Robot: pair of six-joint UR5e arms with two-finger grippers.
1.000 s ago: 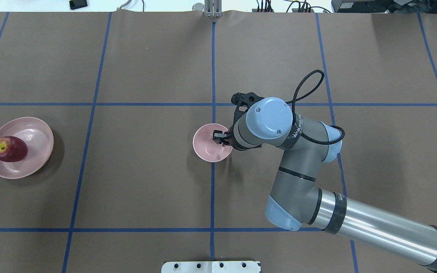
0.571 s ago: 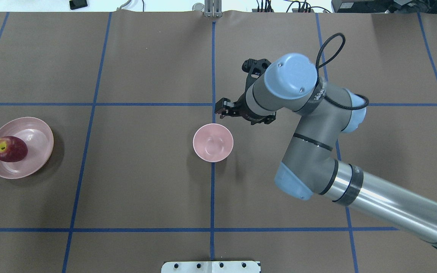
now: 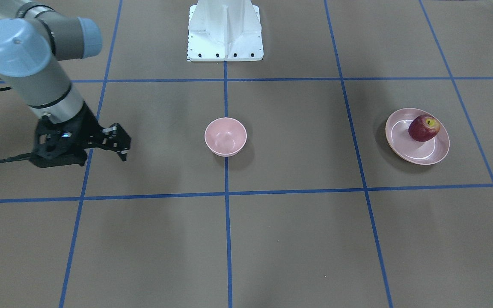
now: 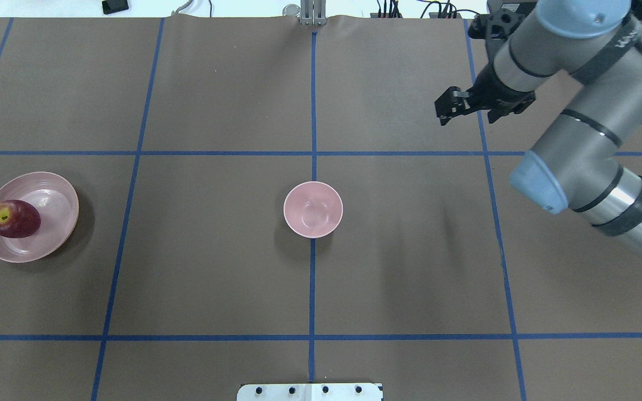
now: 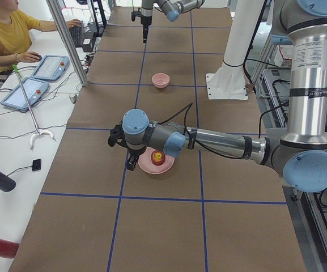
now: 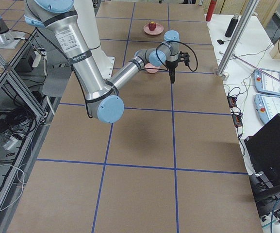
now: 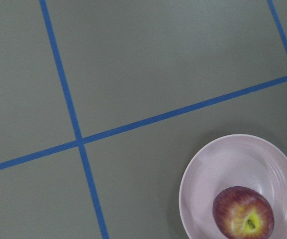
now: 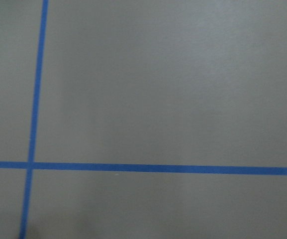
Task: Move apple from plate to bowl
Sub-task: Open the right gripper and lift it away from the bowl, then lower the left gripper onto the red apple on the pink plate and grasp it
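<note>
Right, the apple (image 4: 14, 219) sits on the plate (image 4: 53, 203), over towards one side of it, yellow stem patch facing up. The left fingers (image 5: 131, 162) hover just beside that plate, on its far side from the robot base. From the left wrist view the plate and apple fill the lower right corner, so the fruit is off to one side of those fingers, not under them. How wide the left fingers are set, I cannot tell; they show only small and partly cut off. Over to the right fingers (image 4: 444, 108): they stand wide apart with nothing between them, raised above the bare brown worktop (image 4: 215, 267). The bowl (image 4: 298, 214) is well apart from them, upright on a blue tape line (image 4: 313, 111), with nothing inside it. Beneath the right fingers the wrist view gives only worktop and a crossing of tape. Bowl and plate are well apart from each other.
</note>
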